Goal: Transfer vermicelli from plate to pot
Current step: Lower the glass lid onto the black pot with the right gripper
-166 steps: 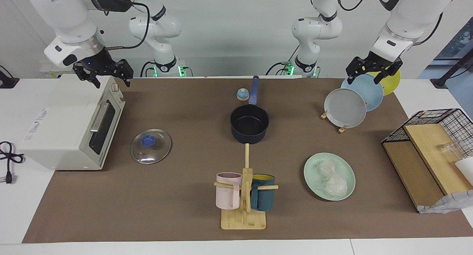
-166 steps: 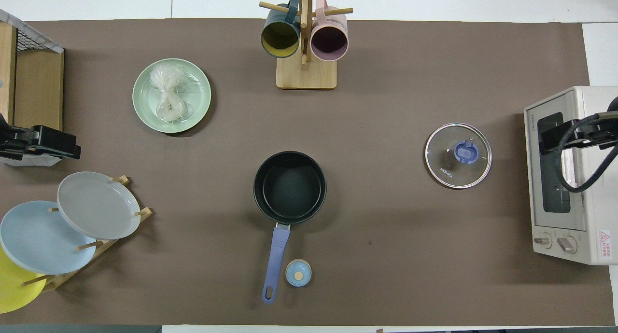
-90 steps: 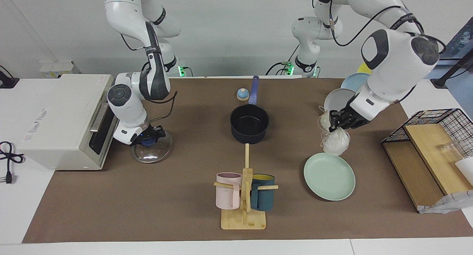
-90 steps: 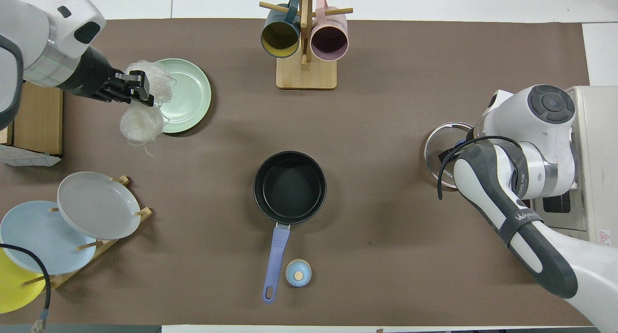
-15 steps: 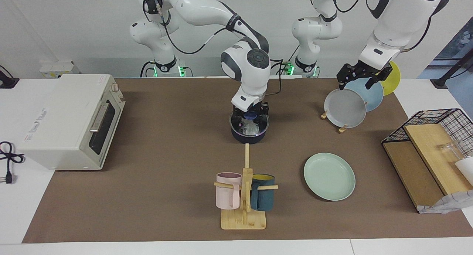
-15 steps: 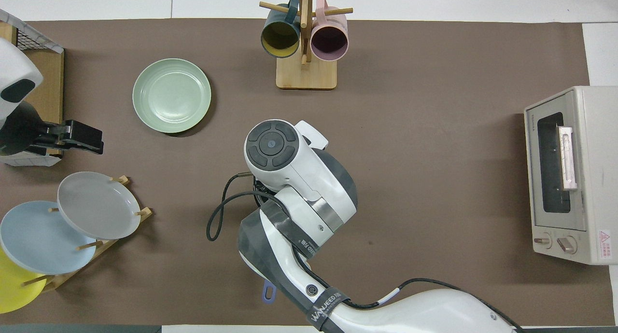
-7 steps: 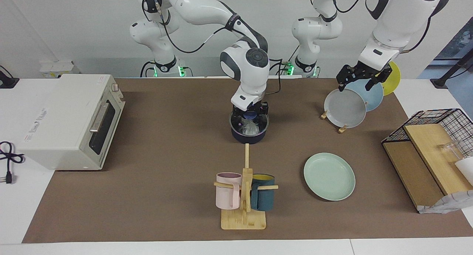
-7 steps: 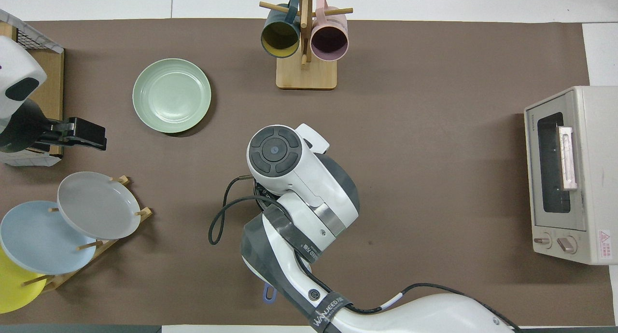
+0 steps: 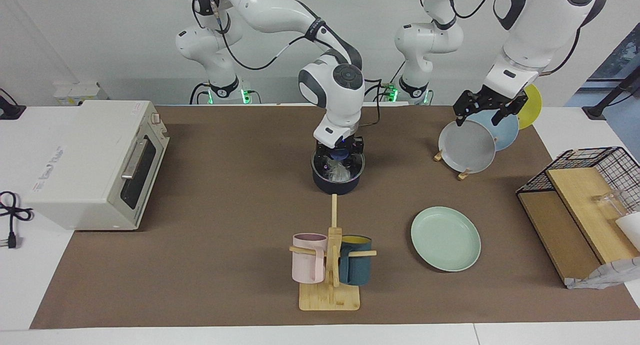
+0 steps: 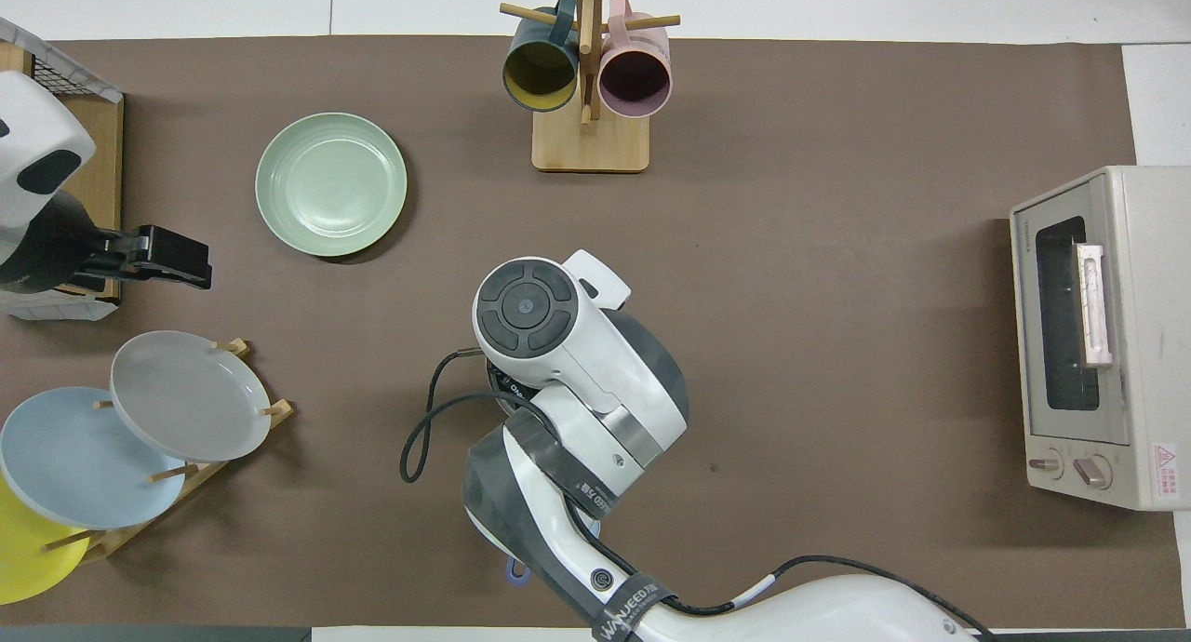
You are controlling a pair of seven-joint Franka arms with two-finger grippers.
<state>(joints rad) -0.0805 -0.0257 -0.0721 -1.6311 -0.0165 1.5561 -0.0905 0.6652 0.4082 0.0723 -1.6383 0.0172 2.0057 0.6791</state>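
Worktop's plate (image 9: 445,240) is now lying empty; vermicelli (image 9: 340,172) is sitting in the lidded pot (image 9: 336,186) under right claw (image 9: 340,154), grip unclear; left claw (image 9: 484,112) is waiting, released, over plate rack (image 9: 464,174).

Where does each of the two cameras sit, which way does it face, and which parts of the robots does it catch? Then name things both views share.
Facing view: high across the table, looking back at the robots; both arms show, the left one's middle cut off by the top edge, bases at the top, right gripper over the pot, left gripper over the plate rack.
Overhead view: high above the robots' end, looking steeply down; the right arm covers the pot, left gripper at the edge.
Shared: mint plate, mug stand, toaster oven.
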